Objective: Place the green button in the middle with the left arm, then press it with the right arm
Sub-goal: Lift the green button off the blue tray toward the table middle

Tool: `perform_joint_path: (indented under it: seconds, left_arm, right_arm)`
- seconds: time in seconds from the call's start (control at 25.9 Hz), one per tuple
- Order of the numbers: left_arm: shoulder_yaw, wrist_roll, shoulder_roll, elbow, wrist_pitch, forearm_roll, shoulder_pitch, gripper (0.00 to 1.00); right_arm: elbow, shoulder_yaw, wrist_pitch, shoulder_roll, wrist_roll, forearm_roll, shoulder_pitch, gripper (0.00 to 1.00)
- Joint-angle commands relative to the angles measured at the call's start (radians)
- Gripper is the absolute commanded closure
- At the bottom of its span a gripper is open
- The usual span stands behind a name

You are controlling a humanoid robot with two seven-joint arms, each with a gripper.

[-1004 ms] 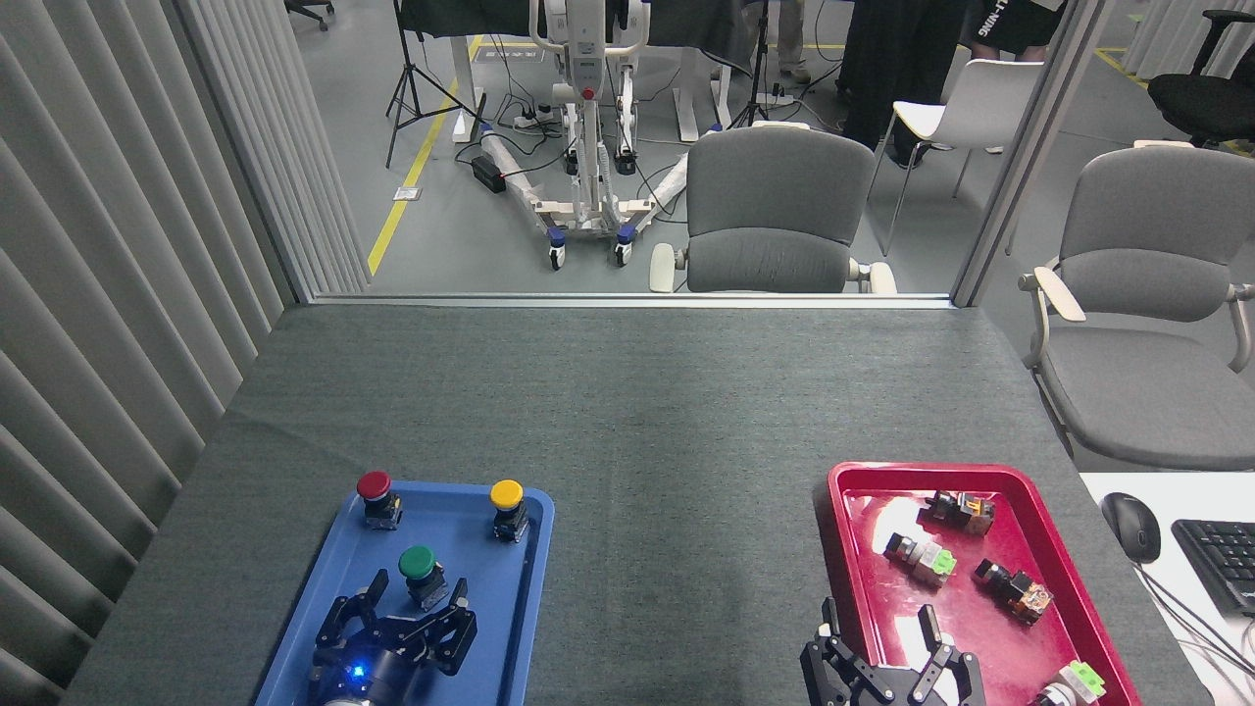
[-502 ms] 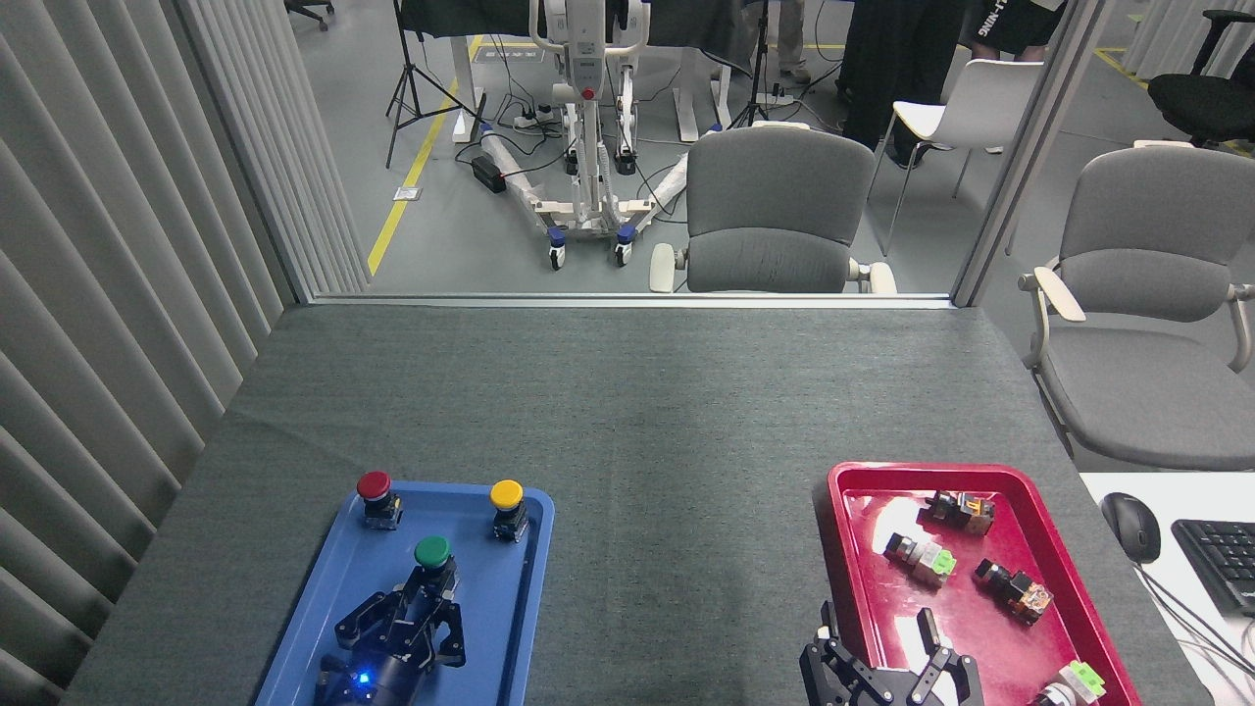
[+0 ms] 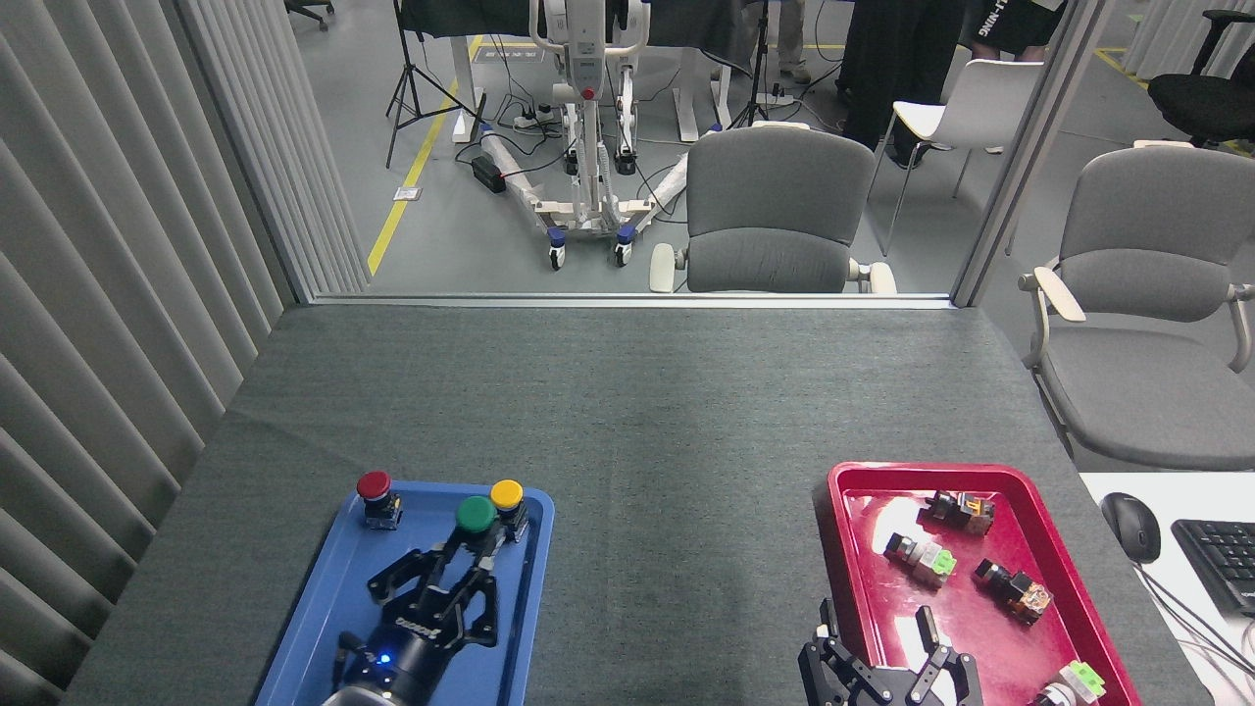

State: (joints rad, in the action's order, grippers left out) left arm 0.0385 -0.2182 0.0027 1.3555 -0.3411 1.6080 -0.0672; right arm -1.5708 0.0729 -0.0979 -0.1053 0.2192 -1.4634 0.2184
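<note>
My left gripper [image 3: 469, 551] is clamped on the green button [image 3: 476, 514] above the blue tray [image 3: 324, 598]; bare table middle [image 3: 677, 490] lies rightward. Right gripper [image 3: 887, 657] fingers spread, idle.

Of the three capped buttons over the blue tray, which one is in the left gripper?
The green button: the left gripper is shut on its body, right beside the yellow button. The red button stands alone at the blue tray's far left corner.
</note>
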Motion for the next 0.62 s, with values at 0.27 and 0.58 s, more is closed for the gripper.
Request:
perform_joint_path:
  seconds: [0.27, 0.58]
  left_arm:
    - [0.342, 0.014, -0.108, -0.239, -0.070, 0.012, -0.118, 1.00]
    - [0.459, -0.026, -0.135, -0.409, 0.066, 0.006, -0.163, 1.00]
  right_arm:
    - [0.000, 0.002, -0.005, 0.007, 0.002, -0.002, -0.002, 0.01]
    - [0.000, 0.002, -0.003, 0.010, 0.000, 0.000, -0.002, 0.01]
